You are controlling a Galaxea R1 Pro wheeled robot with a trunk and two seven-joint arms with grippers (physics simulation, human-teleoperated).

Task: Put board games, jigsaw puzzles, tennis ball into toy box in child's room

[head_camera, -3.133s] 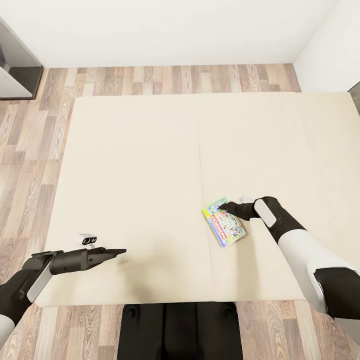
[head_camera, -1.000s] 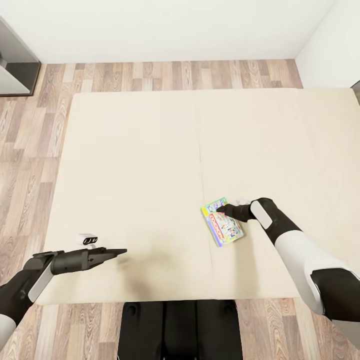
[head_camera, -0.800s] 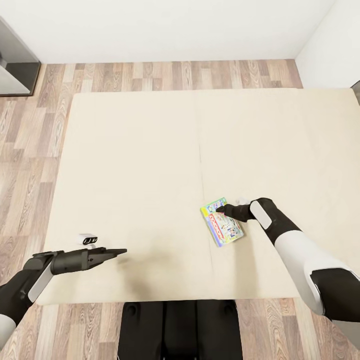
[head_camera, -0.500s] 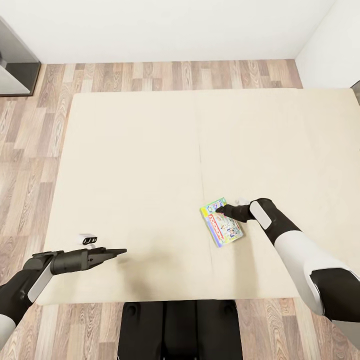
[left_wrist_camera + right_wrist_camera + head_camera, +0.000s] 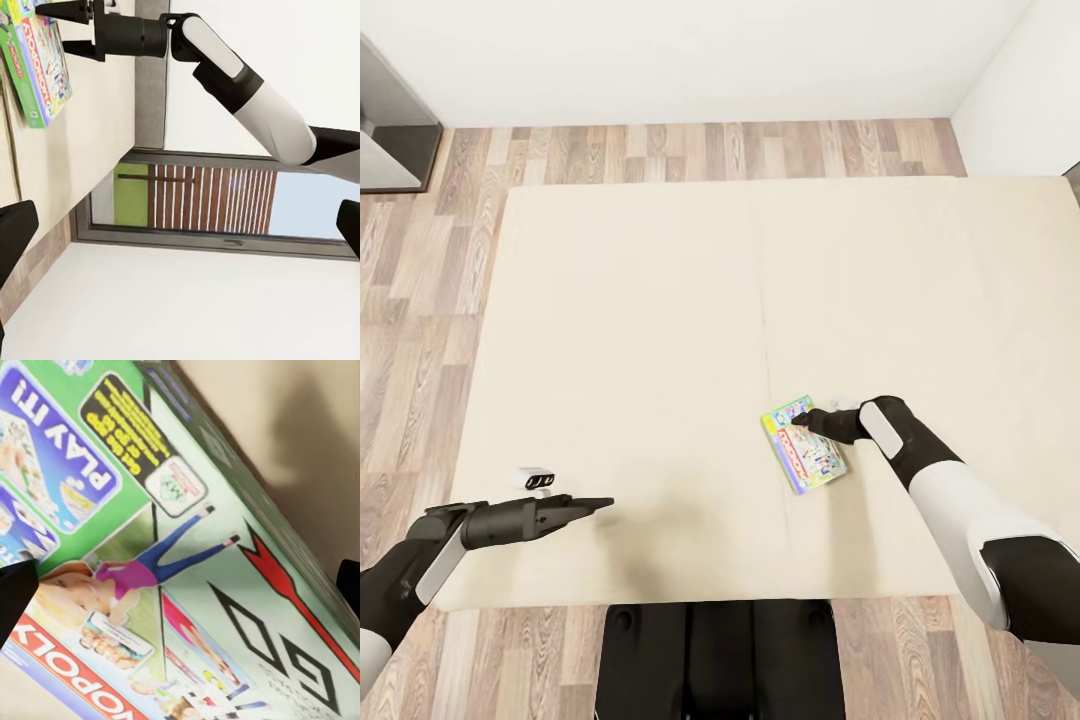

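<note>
Broadly, a wide beige mattress of the low bed [image 5: 640,300], under both arms and spreading far beyond the pincers on every side. On it, one thin flat rectangular board game box with green border and busy colourful print [image 5: 806,456], lying flat with the printed face up, directly under and slightly behind the tips of the right gripper [image 5: 802,416].

Right gripper spread open, as told by the left wrist view, where the two dark fingers stand apart over the far end of the box. Whether a finger already touches the cardboard: cannot tell. Left gripper [image 5: 605,503] also spread, holding nothing, well apart from the box and pointing towards it across bare mattress. Clearly the right arm the nearer one, so judged the arm for this pick.

Long axis of the box running from the far end, under the right fingertips, back towards the robot and a little outwards to its right. Pointing direction of the right gripper roughly across this axis, towards the robot's left. Big red lettering along one long edge of the box.

Probably the step in hand: closing on the far short end or one thin edge of the box. Likely difficulty: very thin and flat on a soft surface, with little edge for the fingers to catch.
</note>
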